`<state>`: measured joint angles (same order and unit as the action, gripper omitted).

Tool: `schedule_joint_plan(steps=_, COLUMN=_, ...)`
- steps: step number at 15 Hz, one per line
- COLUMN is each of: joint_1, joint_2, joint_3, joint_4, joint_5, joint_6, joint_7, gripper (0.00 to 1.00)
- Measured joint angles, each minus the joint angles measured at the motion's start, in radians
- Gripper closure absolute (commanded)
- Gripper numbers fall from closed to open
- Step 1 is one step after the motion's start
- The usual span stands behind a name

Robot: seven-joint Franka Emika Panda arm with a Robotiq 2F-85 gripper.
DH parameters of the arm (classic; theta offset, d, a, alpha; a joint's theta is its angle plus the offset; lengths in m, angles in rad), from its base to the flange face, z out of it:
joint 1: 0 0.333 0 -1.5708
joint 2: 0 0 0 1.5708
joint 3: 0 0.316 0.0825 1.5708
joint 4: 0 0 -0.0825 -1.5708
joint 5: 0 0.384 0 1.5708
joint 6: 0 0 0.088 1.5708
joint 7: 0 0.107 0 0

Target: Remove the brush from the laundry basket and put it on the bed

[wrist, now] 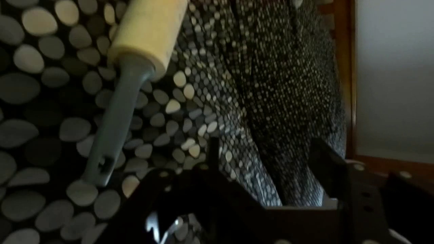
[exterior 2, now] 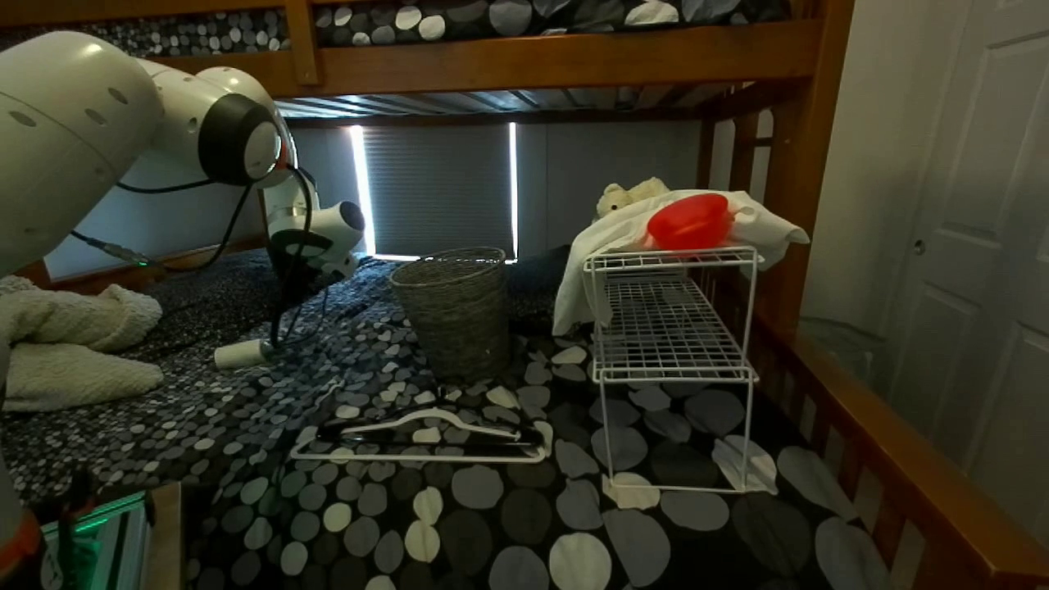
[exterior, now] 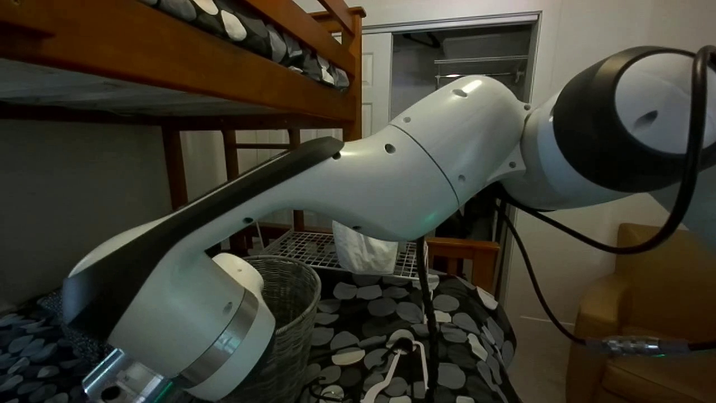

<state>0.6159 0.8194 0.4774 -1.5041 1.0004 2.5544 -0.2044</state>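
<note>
the grey-handled, cream-rolled brush point(wrist: 134, 73) lies on the wooden, pebble-spotted bed point(wrist: 200, 112), left in the wrist view. the black hand point(wrist: 266, 149) is empty, fingers point(wrist: 327, 166) apart; i'd worry a low swing could roll the brush or tip the grey woven basket point(exterior 2: 455, 319), mid-frame in an exterior view.

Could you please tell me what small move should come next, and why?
I would probably lift the gripper a little, clear of the brush: the gripper stands open, and the brush already lies on the bed, outside its grasp, so the placing looks done.
</note>
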Motion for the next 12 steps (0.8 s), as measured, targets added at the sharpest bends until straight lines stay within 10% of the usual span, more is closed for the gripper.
schedule_joint_plan(steps=5, joint_1=-0.073, joint_2=-0.163, joint_3=0.039, joint_4=-0.114, joint_5=0.093, joint_6=0.249, joint_7=-0.164, gripper=0.0)
schedule_joint_plan(steps=12, joint_1=-0.133, joint_2=-0.516, joint_3=-0.041, joint_4=-0.454, joint_5=-0.038, joint_6=0.229, joint_7=-0.243, gripper=0.0)
